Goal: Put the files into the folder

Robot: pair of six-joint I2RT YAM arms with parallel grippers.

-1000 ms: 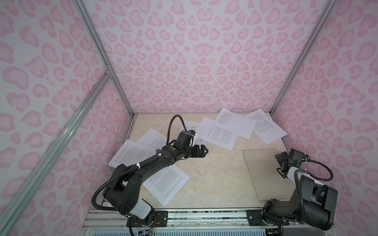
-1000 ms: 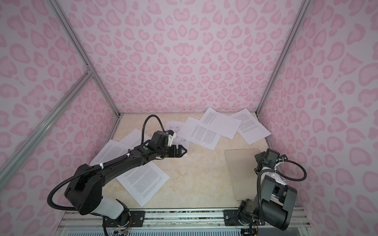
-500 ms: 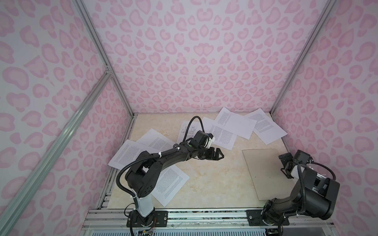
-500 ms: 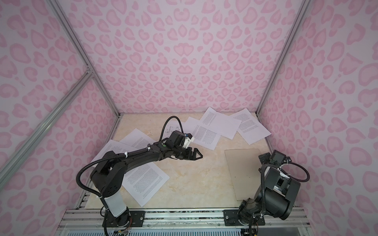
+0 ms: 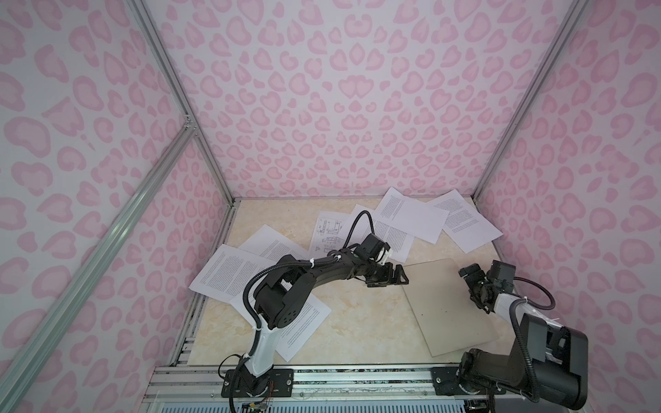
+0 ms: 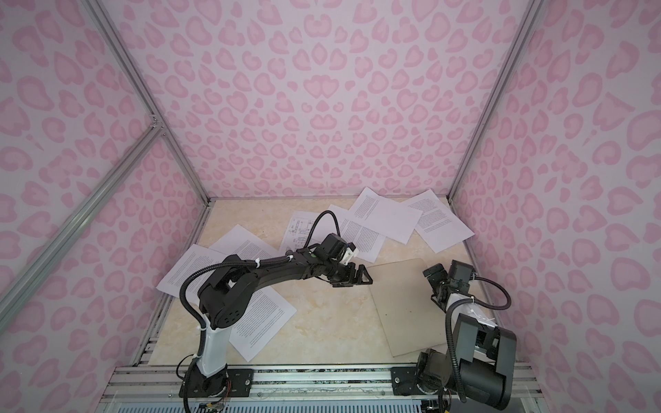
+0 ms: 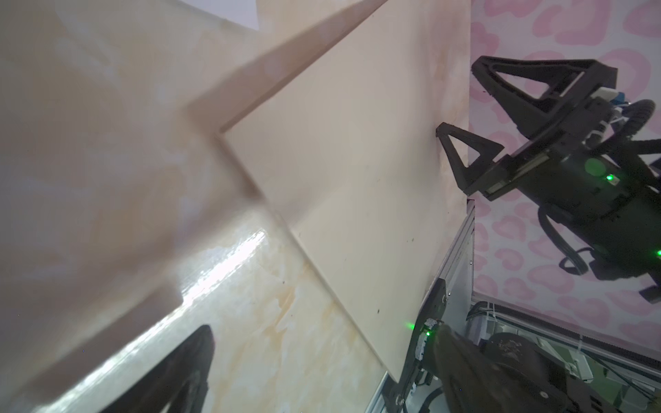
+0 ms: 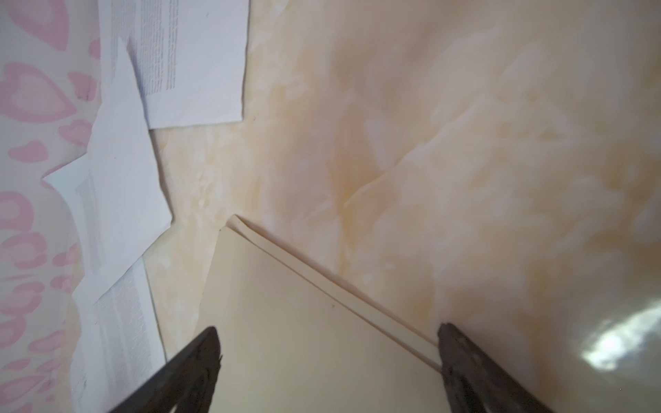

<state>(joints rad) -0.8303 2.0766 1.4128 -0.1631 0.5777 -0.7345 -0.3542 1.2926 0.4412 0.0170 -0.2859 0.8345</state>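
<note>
The folder (image 5: 447,307) is a beige card rectangle lying shut and flat at the right of the table in both top views (image 6: 404,307). My left gripper (image 5: 397,279) reaches across to the folder's left edge near its far corner, open and empty; the left wrist view shows that corner of the folder (image 7: 339,178) ahead of the left gripper (image 7: 322,327). My right gripper (image 5: 473,286) hangs open over the folder's right edge, with the folder (image 8: 286,304) showing between the jaws of the right gripper (image 8: 328,328). The files (image 5: 411,216) are white printed sheets scattered over the table's back and left (image 6: 257,321).
One sheet with line drawings (image 5: 327,232) lies behind the left arm. Pink patterned walls (image 5: 339,107) close in the table on three sides. A metal rail (image 5: 339,379) with both arm bases runs along the front edge. Bare marble-look tabletop (image 5: 357,321) lies between the folder and the left sheets.
My left arm has swung right across the table, from beside the sheets to the folder's left edge. The right gripper has shifted slightly inward over the folder's right edge. Both stayed open.
</note>
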